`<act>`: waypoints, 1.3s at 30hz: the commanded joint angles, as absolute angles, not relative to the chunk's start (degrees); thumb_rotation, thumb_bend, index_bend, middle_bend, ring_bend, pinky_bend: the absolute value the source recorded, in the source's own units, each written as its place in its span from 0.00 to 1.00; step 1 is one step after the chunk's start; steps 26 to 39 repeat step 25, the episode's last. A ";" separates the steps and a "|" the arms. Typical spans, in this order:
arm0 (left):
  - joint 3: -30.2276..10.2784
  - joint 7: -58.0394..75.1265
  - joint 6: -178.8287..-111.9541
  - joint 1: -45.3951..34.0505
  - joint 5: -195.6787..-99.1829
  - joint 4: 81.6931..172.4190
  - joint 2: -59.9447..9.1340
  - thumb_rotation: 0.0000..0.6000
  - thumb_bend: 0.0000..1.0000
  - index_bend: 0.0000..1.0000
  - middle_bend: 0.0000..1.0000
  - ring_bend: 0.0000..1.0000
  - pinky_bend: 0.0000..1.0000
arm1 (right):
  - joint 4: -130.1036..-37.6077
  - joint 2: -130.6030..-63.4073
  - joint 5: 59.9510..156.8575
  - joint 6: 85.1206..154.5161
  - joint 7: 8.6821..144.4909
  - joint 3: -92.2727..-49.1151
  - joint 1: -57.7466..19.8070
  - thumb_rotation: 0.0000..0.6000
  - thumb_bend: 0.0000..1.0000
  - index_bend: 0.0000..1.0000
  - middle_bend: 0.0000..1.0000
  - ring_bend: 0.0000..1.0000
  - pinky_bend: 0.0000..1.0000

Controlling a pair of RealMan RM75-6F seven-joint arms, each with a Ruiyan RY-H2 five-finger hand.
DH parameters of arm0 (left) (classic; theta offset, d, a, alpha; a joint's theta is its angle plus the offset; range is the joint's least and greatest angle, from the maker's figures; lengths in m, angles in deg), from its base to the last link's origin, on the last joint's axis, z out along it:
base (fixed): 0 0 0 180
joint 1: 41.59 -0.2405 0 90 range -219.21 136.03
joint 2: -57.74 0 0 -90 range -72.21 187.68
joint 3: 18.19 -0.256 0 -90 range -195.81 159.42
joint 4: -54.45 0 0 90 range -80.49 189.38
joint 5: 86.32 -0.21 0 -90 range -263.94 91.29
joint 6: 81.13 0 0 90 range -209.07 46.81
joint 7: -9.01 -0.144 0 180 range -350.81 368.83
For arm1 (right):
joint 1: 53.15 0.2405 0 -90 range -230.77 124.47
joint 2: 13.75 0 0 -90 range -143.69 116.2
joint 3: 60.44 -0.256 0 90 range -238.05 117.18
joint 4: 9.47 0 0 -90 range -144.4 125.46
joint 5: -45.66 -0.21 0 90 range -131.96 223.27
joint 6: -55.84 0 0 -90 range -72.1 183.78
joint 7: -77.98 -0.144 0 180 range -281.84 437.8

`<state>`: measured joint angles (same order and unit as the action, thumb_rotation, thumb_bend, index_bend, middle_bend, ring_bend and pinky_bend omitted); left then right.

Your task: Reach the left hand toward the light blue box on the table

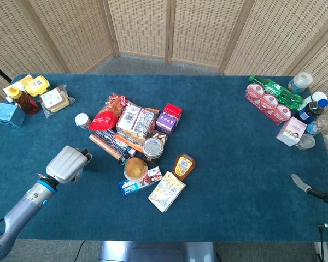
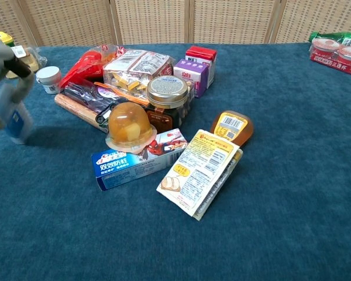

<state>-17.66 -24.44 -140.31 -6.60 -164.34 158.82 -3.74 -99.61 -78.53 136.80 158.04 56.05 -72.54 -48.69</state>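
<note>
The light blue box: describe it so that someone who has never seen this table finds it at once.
Start in the head view at the blue-carpeted table and go to its far left edge, well away from the central pile of snacks. There a small light blue cardboard box sits just in front of a brown sauce bottle with a yellow cap. It is the only plain pale blue cube-like box in that corner.

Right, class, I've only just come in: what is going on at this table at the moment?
The left hand holds a small pale packet lifted off the blue table, near the table's left side. The light blue box sits untouched at the far left edge. A pile of snacks lies mid-table. Only a sliver of the right hand shows at the right edge.
</note>
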 commanded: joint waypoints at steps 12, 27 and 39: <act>-13.84 -26.41 -145.41 -7.39 -165.46 169.69 7.21 1.00 0.16 0.72 0.74 0.69 0.78 | -99.81 -78.25 136.44 158.20 55.41 -72.79 -48.89 1.00 0.00 0.10 0.00 0.00 0.00; -12.22 -26.14 -147.18 -8.49 -166.22 173.60 12.27 1.00 0.16 0.72 0.74 0.70 0.78 | -100.13 -78.19 136.64 158.39 55.59 -72.79 -48.99 1.00 0.00 0.09 0.00 0.00 0.00; -12.22 -26.14 -147.18 -8.49 -166.22 173.60 12.27 1.00 0.16 0.72 0.74 0.70 0.78 | -100.13 -78.19 136.64 158.39 55.59 -72.79 -48.99 1.00 0.00 0.09 0.00 0.00 0.00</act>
